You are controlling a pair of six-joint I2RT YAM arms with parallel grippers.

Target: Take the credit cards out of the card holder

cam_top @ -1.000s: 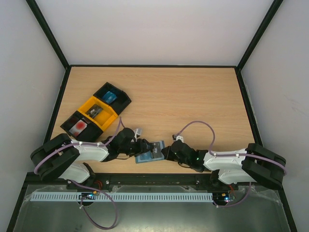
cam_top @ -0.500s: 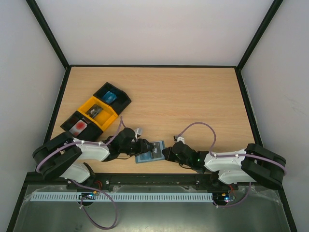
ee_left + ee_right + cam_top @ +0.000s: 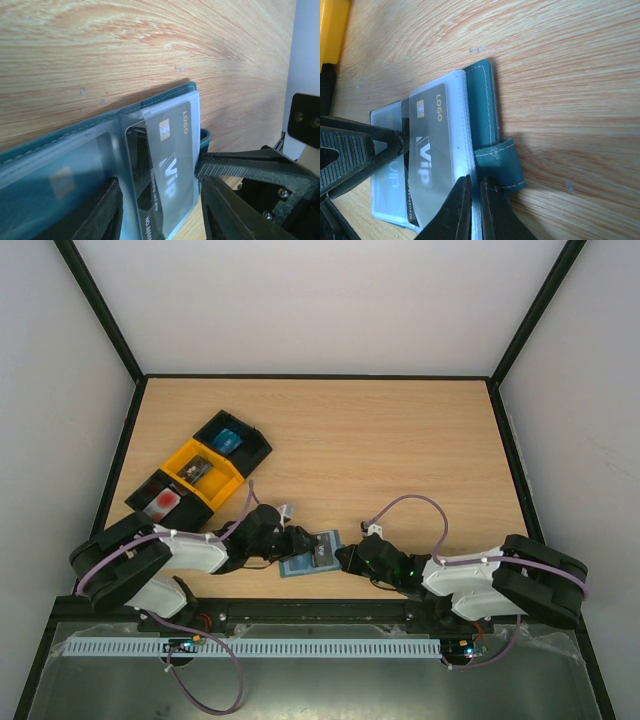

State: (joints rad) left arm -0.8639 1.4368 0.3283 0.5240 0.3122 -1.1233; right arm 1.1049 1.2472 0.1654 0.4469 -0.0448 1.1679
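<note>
Right gripper (image 3: pixel 475 182) pinches wallet (image 3: pixel 482 100) at right edge; left gripper (image 3: pixel 160 200) spread astride grey card (image 3: pixel 167 170). Likely risk: pinch slips, wallet drags left with card stuck inside.

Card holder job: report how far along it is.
Not done yet; a white-and-red card lies in the black tray. In hand: right claw pins the card holder; left claw straddles the grey card, partly out of its slot. Left: pull it free.

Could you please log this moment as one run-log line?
left gripper: open, astride grey card | right gripper: shut on holder edge | holder: open on table
</note>
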